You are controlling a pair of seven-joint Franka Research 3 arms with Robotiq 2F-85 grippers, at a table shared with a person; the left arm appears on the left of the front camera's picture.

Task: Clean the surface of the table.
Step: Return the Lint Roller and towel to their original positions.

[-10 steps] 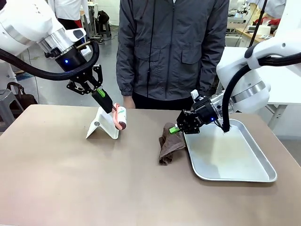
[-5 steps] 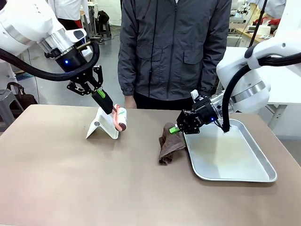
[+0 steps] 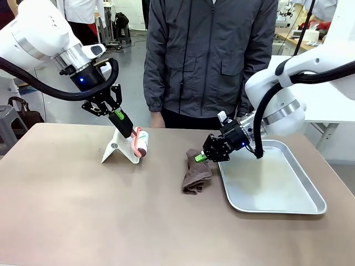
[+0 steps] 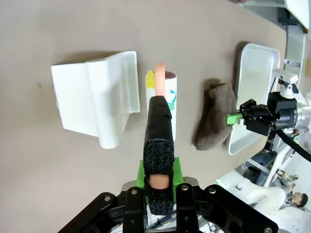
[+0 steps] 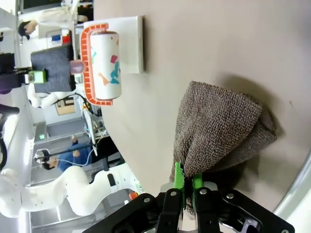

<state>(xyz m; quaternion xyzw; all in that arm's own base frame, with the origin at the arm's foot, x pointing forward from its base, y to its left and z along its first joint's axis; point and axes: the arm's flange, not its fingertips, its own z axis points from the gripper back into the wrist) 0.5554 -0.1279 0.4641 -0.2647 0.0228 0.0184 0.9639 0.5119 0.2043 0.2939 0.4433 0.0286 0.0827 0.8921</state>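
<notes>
Left gripper (image 3: 123,119): clamped on roller (image 3: 140,142) handle, far left.
Right gripper (image 3: 201,157): pinching cloth (image 3: 196,176) beside tray (image 3: 277,206).
Table (image 3: 111,216): likely rigid, smooth; wiped, not gripped.

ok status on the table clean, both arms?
Left gripper shut on lint roller handle. Right gripper shut on brown cloth, on table. Tray beside cloth.

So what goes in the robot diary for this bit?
left pincer: shut on lint roller | right pincer: shut on brown cloth | table: cloth touching
</notes>
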